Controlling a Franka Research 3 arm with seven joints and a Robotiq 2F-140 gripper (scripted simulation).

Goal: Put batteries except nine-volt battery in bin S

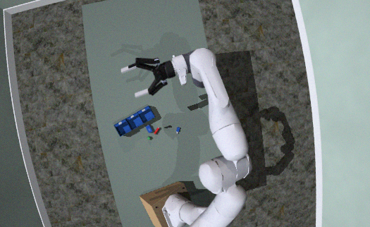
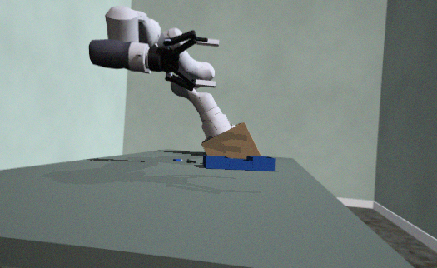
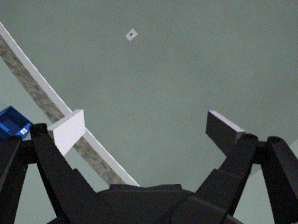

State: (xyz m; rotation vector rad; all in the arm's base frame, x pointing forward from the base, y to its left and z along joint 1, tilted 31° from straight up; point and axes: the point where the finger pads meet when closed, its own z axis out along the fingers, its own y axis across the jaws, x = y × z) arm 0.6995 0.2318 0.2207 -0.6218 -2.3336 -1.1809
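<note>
My gripper (image 1: 129,82) (image 2: 216,63) (image 3: 145,121) is wide open and empty, high above the table. Three joined blue bins (image 1: 137,123) (image 2: 238,164) stand on the table; one bin (image 3: 14,119) shows at the left edge of the wrist view. Their labels are too small to read. Beside the bins in the top view lie a blue piece (image 1: 149,129), a red cylinder (image 1: 156,130), a small green piece (image 1: 149,138), a thin dark piece (image 1: 168,127) (image 2: 191,161) and a small blue-and-white piece (image 1: 178,130) (image 2: 177,160). I cannot tell which are batteries.
The arm stands on a wooden block (image 1: 163,197) (image 2: 231,143) at one end of the table (image 1: 106,88) (image 2: 230,216). The small things lie between the bins and the arm's middle links. The wrist view mostly shows a wall and a strip of floor.
</note>
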